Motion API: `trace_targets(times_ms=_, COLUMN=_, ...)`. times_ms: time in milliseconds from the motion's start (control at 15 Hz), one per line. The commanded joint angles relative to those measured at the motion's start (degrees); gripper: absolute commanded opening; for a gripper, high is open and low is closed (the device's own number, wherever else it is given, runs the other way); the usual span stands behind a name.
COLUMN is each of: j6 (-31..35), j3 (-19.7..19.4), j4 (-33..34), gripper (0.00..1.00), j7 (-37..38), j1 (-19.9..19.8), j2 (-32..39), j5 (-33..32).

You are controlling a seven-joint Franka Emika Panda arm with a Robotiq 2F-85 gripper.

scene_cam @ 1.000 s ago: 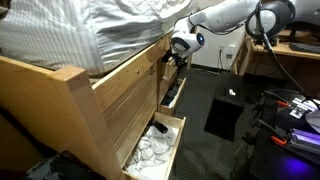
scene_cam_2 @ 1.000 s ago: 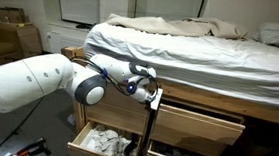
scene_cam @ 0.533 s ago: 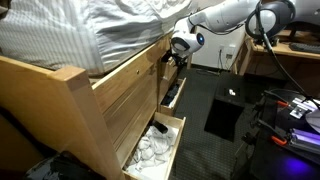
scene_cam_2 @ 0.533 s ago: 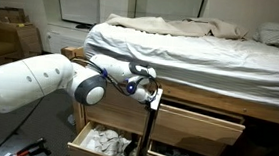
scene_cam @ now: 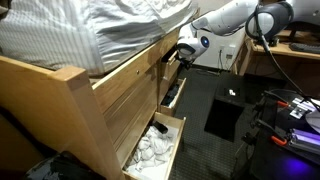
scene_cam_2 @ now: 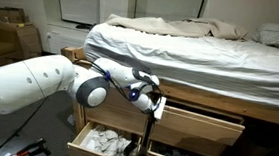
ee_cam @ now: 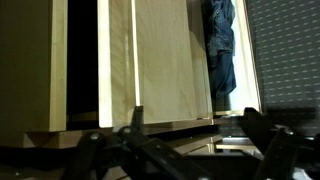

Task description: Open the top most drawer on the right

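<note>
Reaching in at the wooden bed frame, my gripper [ee_cam: 195, 142] sits along the bottom of the wrist view. My fingers [ee_cam: 136, 128] are spread wide, with pale board between them and nothing clamped that I can make out. Past them, at one o'clock, blue clothes [ee_cam: 220, 50] lie in a drawer that is already out.

In an exterior view the top right drawer [scene_cam_2: 198, 123] lies at three o'clock from my fingertips, just beside them. Its front stands out from the frame, with a dark gap behind it. Below it, at seven o'clock, the lower left drawer [scene_cam_2: 102, 143] stands open with white laundry inside. Farther back, the mattress [scene_cam_2: 192, 47] runs across at twelve.

I judge the approach done, while the grip and the rest of the pull remain.
</note>
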Motion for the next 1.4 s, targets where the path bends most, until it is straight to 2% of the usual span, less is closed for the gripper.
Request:
trace_targets(times_ms=0, j6=-1.31, j3=0.07, j4=0.09, gripper=1.0, j7=0.24, j1=-0.52, j2=-0.01, j5=0.08)
trace_targets(times_ms=133, j6=-2.59, j3=0.1, j4=0.56, gripper=1.0, j7=0.57, j1=-0.77, j2=-0.1, j5=0.09)
trace_targets(times_ms=200, j6=-4.43, j3=3.04, j4=-3.78, gripper=1.0, j7=-1.79, j1=-2.62, j2=-3.49, j5=0.16)
trace_targets(times_ms=267, j6=-5.5, j3=7.75, j4=-9.81, gripper=1.0, j7=-5.42, j1=-5.71, j2=-7.52, j5=-0.56)
trace_targets(times_ms=333, j6=-4.67, j3=13.59, j4=-11.7, gripper=1.0, j7=-11.74, j1=-9.37, j2=-8.32, j5=0.67)
trace_targets(times_ms=533, j6=-3.48, j3=25.54, j4=-18.15, gripper=1.0, j7=-21.95, j1=-19.85, j2=-10.78, j5=1.13)
trace_targets(times_ms=600, j6=-3.04, j3=27.97, j4=-20.43, gripper=1.0, j7=-20.95, j1=-23.7, j2=-12.82, j5=-0.77)
trace_targets(times_ms=667, j6=-2.65, j3=22.05, j4=-11.09, gripper=1.0, j7=-16.91, j1=-15.82, j2=-6.58, j5=-0.33)
trace_targets(times_ms=733, j6=-2.63, j3=24.53, j4=-12.8, gripper=1.0, j7=-18.6, j1=-18.9, j2=-7.76, j5=-0.44)
trace_targets(times_ms=867, j6=-2.65, j3=26.88, j4=-15.24, gripper=1.0, j7=-20.38, j1=-22.71, j2=-9.67, j5=-0.43)
trace_targets(times_ms=933, j6=-4.93, j3=23.1, j4=-13.85, gripper=1.0, j7=-19.15, j1=-20.25, j2=-9.6, j5=-0.33)
trace_targets(times_ms=1267, j6=-14.58, j3=29.84, j4=-22.31, gripper=1.0, j7=-24.03, j1=-26.68, j2=-10.58, j5=-3.06)
trace_targets(times_ms=1333, j6=-11.02, j3=27.14, j4=-17.57, gripper=1.0, j7=-21.36, j1=-23.33, j2=-9.13, j5=-1.89)
